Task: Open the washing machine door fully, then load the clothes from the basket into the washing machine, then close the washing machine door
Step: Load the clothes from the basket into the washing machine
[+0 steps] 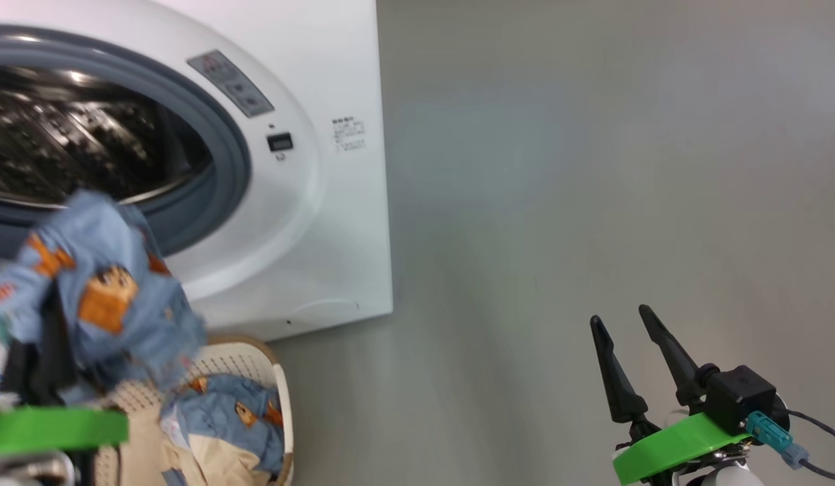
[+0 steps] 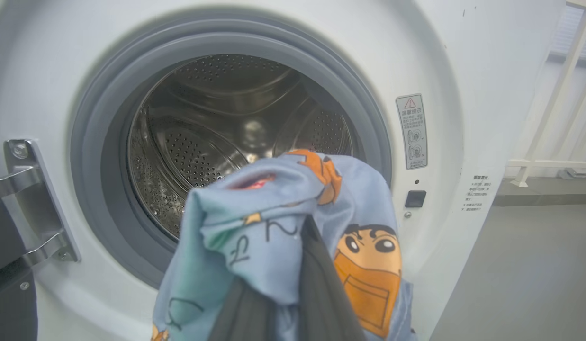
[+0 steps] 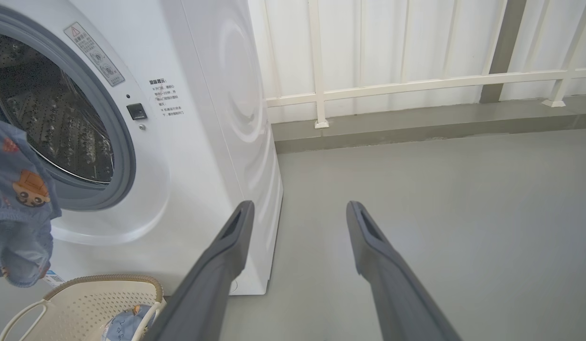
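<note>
So the clothes (image 2: 274,227) are split in two right now: one blue bundle with the cartoon faces and orange patches is up in the air, pinched in the left gripper (image 2: 302,237), whose dark fingers are pressed together with the fabric bunched and draped over them. That bundle hangs right in front of the washer (image 1: 336,202) opening, roughly level with the lower lip of the grey gasket (image 2: 98,142), but it's outside the drum (image 2: 217,118), not in it. What shows of the steel drum has no clothes in it. The other half, more blue print plus some cream cloth (image 1: 208,459), sits in the basket (image 1: 282,391), which is on the floor (image 1: 593,169) just in front of the washer's bottom corner and directly under the lifted bundle. The door (image 2: 8,303) is swung open; in the left wrist view just a dark sliver of it shows at the left edge, hanging off the metal hinge (image 2: 32,199) beside the gasket. A warning sticker (image 2: 411,130) and a small black latch slot are on the opposite side of the opening. The right gripper (image 1: 621,317) is well off to the right over bare grey floor, fingers spread wide apart, holding nothing and touching nothing. Behind it, past the washer's side panel, a white railing (image 3: 416,83) runs along the wall.
</note>
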Tool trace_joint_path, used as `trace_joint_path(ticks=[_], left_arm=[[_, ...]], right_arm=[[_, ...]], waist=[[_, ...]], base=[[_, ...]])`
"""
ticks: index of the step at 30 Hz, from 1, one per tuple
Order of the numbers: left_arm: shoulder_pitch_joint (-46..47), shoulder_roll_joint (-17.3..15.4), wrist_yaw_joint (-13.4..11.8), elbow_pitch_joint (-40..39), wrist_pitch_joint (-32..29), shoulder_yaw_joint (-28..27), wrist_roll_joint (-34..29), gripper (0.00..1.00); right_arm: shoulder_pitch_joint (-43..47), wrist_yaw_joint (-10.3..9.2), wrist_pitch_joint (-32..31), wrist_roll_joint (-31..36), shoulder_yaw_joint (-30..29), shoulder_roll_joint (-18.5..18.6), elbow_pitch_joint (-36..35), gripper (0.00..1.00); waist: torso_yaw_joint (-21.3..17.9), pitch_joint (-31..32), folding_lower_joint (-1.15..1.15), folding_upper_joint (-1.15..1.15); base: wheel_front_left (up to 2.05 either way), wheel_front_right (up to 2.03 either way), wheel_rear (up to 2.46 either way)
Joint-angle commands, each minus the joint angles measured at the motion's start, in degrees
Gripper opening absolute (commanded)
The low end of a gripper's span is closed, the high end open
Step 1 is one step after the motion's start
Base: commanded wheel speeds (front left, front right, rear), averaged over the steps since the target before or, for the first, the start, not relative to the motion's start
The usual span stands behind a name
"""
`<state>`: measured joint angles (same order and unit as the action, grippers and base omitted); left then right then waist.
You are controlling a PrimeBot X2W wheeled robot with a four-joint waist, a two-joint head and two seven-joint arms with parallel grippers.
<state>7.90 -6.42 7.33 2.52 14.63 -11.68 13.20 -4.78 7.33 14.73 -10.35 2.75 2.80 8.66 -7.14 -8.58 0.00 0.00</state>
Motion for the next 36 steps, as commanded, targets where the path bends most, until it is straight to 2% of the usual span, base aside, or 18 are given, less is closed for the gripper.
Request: trace_joint_path(ticks=[1,12,24,36], left_arm=[[3.14,-2.21,0.15,-0.79,0.37,-2.03,0.48,0.0],[19.35,-9.64,0.15,2.57,0.37,-2.34,1.6,0.0],[28.63,-13.78,0.15,7.97,0.37,-3.58,2.01,0.0],[40.89,-19.91,0.15,23.46,0.37,2.98,5.07,0.0]], right_arm=[[-1.9,0.16,0.27,-0.44,1.26,0.08,-1.73,1.0],[-5.34,0.16,0.27,-0.47,1.43,0.08,-4.13,1.0],[-7.69,0.16,0.27,-0.94,2.14,0.08,-5.73,1.0],[-9.4,0.16,0.27,-2.21,3.12,0.08,-6.58,1.0]], waist=[[-1.26,-3.31,0.0,0.0],[-3.08,-14.49,0.0,0.0],[-3.98,-22.92,0.0,0.0],[-3.7,-29.9,0.0,0.0]], base=[[0.0,0.0,0.0],[0.0,0.0,0.0],[0.0,0.0,0.0],[0.0,0.0,0.0]])
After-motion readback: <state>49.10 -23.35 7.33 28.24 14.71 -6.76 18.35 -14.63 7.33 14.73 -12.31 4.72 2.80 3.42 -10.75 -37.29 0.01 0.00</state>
